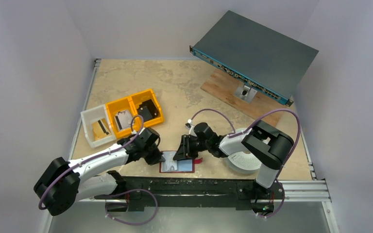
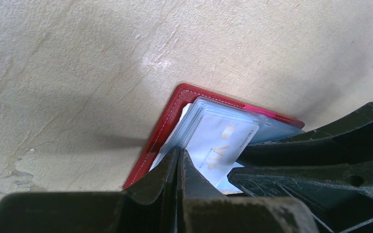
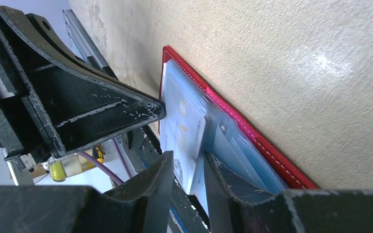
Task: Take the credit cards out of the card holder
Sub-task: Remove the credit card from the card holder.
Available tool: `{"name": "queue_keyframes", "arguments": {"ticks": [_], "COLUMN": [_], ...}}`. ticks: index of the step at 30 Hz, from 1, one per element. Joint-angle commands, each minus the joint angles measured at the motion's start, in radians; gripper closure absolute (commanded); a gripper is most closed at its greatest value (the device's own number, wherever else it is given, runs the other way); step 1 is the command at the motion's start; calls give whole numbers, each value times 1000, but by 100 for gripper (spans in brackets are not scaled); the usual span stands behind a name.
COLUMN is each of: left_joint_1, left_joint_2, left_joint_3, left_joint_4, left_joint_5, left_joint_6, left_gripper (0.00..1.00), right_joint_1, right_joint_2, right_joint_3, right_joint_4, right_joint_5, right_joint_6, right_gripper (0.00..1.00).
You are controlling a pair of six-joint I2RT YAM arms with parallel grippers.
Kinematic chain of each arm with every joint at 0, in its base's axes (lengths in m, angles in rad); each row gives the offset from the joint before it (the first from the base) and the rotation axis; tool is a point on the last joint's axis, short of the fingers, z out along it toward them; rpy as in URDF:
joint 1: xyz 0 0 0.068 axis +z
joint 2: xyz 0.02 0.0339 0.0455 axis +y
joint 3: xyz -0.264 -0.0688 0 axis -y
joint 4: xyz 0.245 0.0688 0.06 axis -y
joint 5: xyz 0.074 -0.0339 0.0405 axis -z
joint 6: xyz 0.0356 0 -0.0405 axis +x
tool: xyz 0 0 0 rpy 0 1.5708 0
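The dark red card holder (image 1: 177,167) lies open on the table by the front edge, its pale blue-grey sleeves up. My left gripper (image 1: 158,156) is shut on the sleeve edge at the holder's left side (image 2: 180,156). A pale blue-grey credit card (image 2: 226,141) with gold print sticks out of the sleeves. My right gripper (image 1: 185,151) stands over the holder's right part, its jaws a little apart on either side of that card's edge (image 3: 189,167). A golden-yellow card (image 1: 100,129) with a black stripe lies in the white bin.
A white bin (image 1: 88,118) and two yellow bins (image 1: 135,99) stand behind the left arm, holding a silvery part and a black part. A white roll (image 1: 245,160) lies by the right arm. A grey rack unit (image 1: 255,54) rests on a wooden board (image 1: 221,90) at the back right.
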Motion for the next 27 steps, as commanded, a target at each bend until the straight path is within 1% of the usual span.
{"name": "queue_keyframes", "arguments": {"ticks": [1, 5, 12, 22, 27], "left_joint_1": [-6, -6, -6, -6, -6], "left_joint_2": [10, 11, 10, 10, 10], "left_joint_3": [-40, -38, -39, -40, -38], "left_joint_4": [-78, -74, -69, -69, -68], "left_joint_5": [-57, -54, -53, -50, -48], "left_joint_6": [-4, -3, -2, -2, -1], "left_gripper": [100, 100, 100, 100, 100], "right_joint_1": [-6, -6, -6, -6, -6], "right_joint_2": [-55, -65, -42, -17, -1], "right_joint_3": [2, -5, -15, -26, -21], "right_joint_4": [-43, -58, -57, -24, -2], "right_joint_5": [9, 22, 30, 37, 28], "right_joint_6": [-17, -16, -3, 15, 19], "right_gripper": [70, 71, 75, 85, 87]}}
